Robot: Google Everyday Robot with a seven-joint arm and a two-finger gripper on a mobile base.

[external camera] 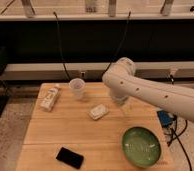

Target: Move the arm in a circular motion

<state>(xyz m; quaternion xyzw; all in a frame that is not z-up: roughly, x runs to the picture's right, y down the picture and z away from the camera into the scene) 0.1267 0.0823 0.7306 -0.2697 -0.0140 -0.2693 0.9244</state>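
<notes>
The arm (155, 92) enters from the right edge of the camera view and lies above the right rear part of the wooden table (50, 134). The long axis of its thick white segment runs from lower right to upper left and ends in a bulbous joint above the table's rear edge. The segment thus points left and slightly upward in the view, and small dark dots are spaced along its side. From the joint a shorter section turns downward toward the tabletop. The gripper (123, 102) hangs at the lower end of this section, above the table surface, right of the small white packet (98, 111) and above and left of the green bowl (141, 146). Whether the gripper is spread or closed cannot be told, and no contact with any item is visible. The green bowl sits upright at the front right of the table, and its interior shows plain green surface. A white cup (77, 89) stands upright near the rear edge with its opening upward; its contents cannot be determined. A white bottle (50, 97) lies on its side left of the cup. A black phone (70, 157) lies flat near the front edge. Black cables (60, 45) hang behind the table.
</notes>
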